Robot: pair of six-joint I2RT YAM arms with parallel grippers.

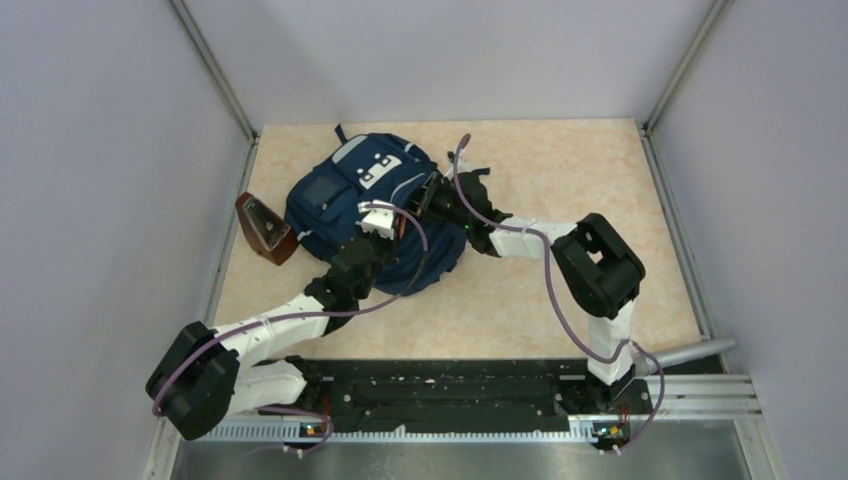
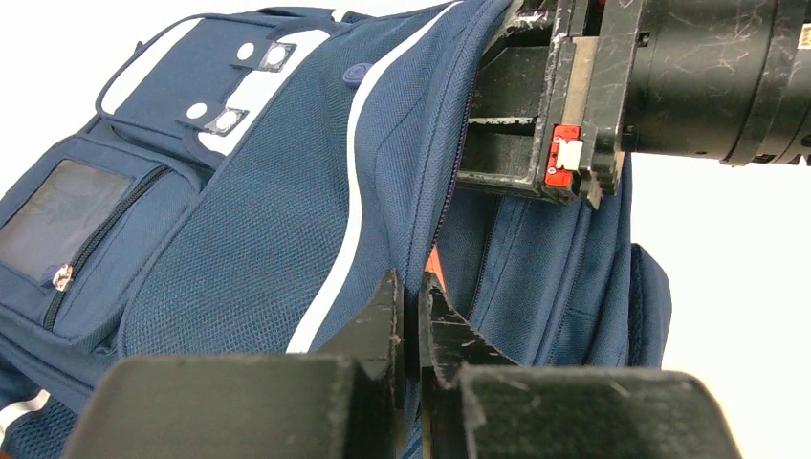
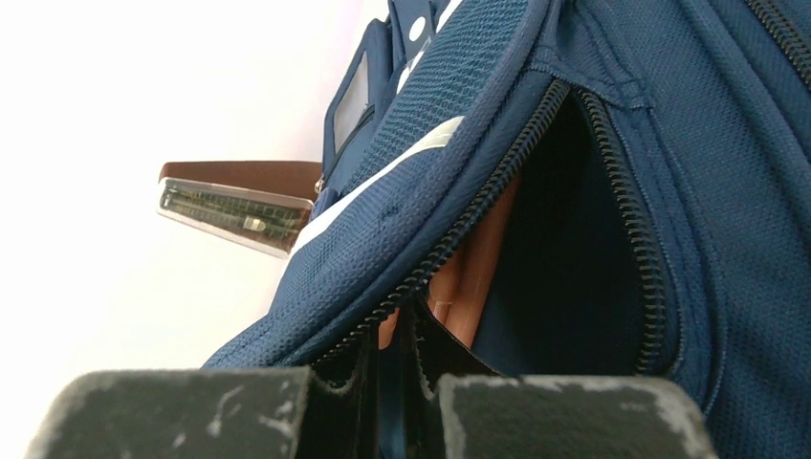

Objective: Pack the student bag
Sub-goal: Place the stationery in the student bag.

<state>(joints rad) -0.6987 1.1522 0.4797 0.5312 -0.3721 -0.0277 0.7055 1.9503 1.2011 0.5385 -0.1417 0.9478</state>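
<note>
Furthest left, a brown hard case with a clear face (image 1: 265,228) stands on the table (image 1: 560,170). It is just left of the left gripper (image 2: 413,320) and hard beside the student bag's flank; whether the two touch I cannot tell.

The student bag (image 1: 330,195) lies front-up between the two grippers, the patch and pocket windows facing the ceiling. Its long axis seems to run roughly from the arms' side towards the far wall, a little slanted.

The left gripper's fingers are pressed together, tips against the bag's cloth at the near end of the zip. Whether they have caught a fold of it is hidden from the wrist view.

Just right of that, the main compartment (image 3: 564,277) gapes. Its zip is parted, and flat orange-pink items (image 3: 473,263) stand on edge inside, too covered to name.

The right gripper (image 3: 394,349) is clamped on the zip's edge, with a strip of blue cloth showing between its fingers. It holds the opening's lip from the right.

The relation that matters is this. The mouth opens between the grippers, towards the right one, while the only loose item lies on the opposite side, beyond the left one. By my judgement the left arm is the nearer to fetch the case, provided the right keeps the lip up. The case would have to cross over the bag to reach the mouth.
</note>
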